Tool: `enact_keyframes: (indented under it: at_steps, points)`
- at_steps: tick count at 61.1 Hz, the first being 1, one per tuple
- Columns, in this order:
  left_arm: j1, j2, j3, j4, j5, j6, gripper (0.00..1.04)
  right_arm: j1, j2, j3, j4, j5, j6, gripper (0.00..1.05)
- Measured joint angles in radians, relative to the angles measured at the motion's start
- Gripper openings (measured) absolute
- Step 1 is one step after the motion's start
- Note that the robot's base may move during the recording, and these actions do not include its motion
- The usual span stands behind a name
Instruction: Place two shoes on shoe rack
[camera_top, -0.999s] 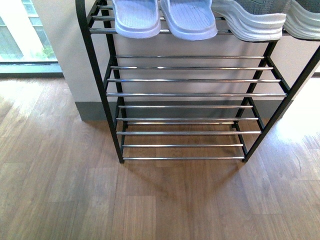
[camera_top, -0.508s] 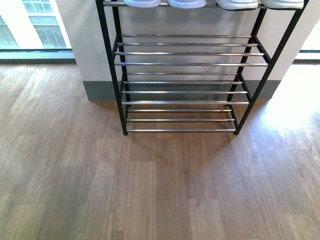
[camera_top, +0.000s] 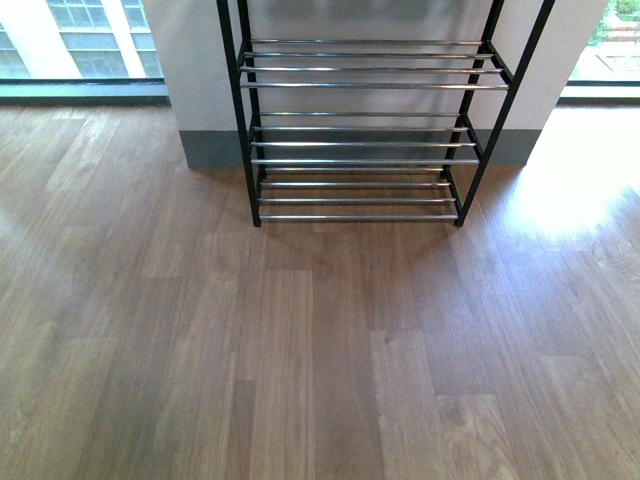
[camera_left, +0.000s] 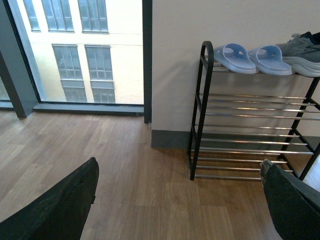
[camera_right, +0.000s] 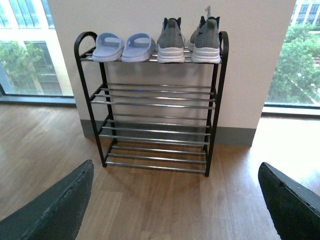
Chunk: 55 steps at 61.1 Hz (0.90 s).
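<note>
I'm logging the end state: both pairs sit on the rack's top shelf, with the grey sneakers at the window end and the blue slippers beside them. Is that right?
Not quite. Both pairs do sit on the top shelf of the shoe rack, but the order is reversed: the right wrist view shows the blue slippers at the end nearer the window, with the grey sneakers beside them at the other end.
</note>
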Motion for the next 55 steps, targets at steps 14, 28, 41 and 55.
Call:
enact_keyframes:
  at_steps: [14, 28, 41, 55]
  points:
    - [0.000, 0.000, 0.000, 0.000, 0.000, 0.000, 0.95, 0.000, 0.002, 0.000, 0.000, 0.000, 0.000, 0.95]
    - [0.000, 0.000, 0.000, 0.000, 0.000, 0.000, 0.95, 0.000, 0.001, 0.000, 0.000, 0.000, 0.000, 0.95]
    - [0.000, 0.000, 0.000, 0.000, 0.000, 0.000, 0.95, 0.000, 0.001, 0.000, 0.000, 0.001, 0.000, 0.95]
    - [0.000, 0.000, 0.000, 0.000, 0.000, 0.000, 0.95, 0.000, 0.001, 0.000, 0.000, 0.000, 0.000, 0.95]
